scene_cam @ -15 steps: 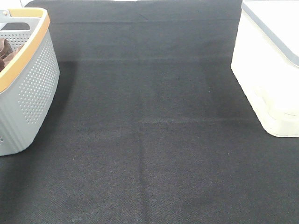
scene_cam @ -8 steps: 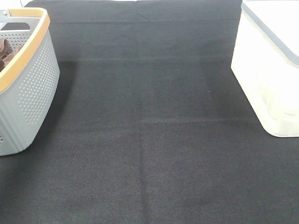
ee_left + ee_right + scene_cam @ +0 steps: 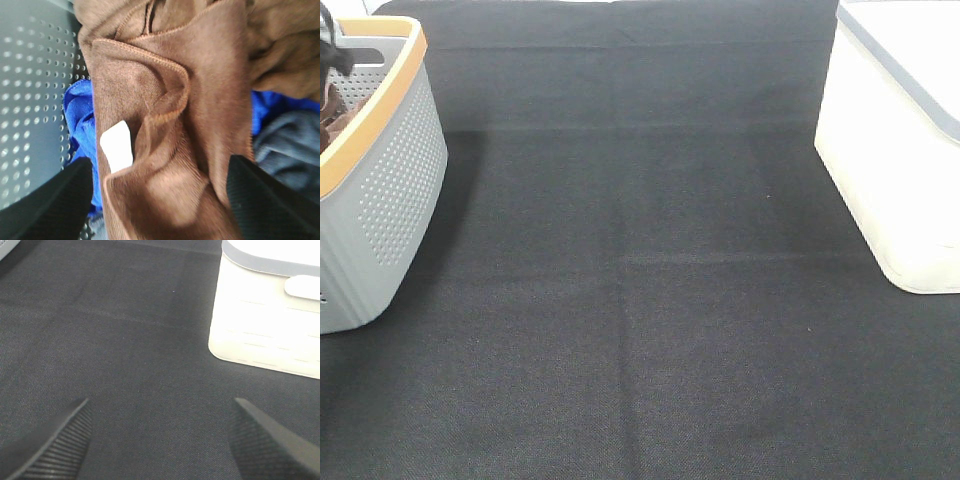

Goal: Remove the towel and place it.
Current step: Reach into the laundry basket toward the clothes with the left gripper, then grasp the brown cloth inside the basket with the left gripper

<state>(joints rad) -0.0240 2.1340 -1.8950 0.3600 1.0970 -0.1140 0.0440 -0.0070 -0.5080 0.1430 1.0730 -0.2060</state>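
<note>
Left gripper (image 3: 160, 165): jaws spread wide, nothing held. It hangs inside the basket (image 3: 35, 75), directly over the towel (image 3: 165, 100). One finger sits toward the perforated basket wall and the other toward the basket's middle, so the brown folds lie in the gap between them. I cannot tell whether the fingertips touch the fabric.

Towel: in the basket, on top of the pile and crumpled into ridges. The stitched hem curls through the middle, and the white tag (image 3: 116, 146) faces up on the side nearer the basket wall. It is the topmost layer, which is likely why the gripper is centred on it. A raised fold gives the jaws something to pinch without digging deeper.

Under and around the towel, all inside the basket:
- A blue cloth (image 3: 80, 115) shows between the towel and the wall.
- A second, bunched brown cloth (image 3: 285, 50) lies on the side away from the wall.
- A grey-blue fabric (image 3: 290, 140) lies beside the blue cloth.
- Risk, as a judgement: closing too deep could drag a neighbouring cloth out too.

Right gripper (image 3: 161, 405): jaws also wide apart and empty. It is well away from the basket, raised over the black table cover (image 3: 640, 300) and near the white bin (image 3: 265, 315). It is probably waiting.

Step in hand: the grasp is not yet made.
</note>
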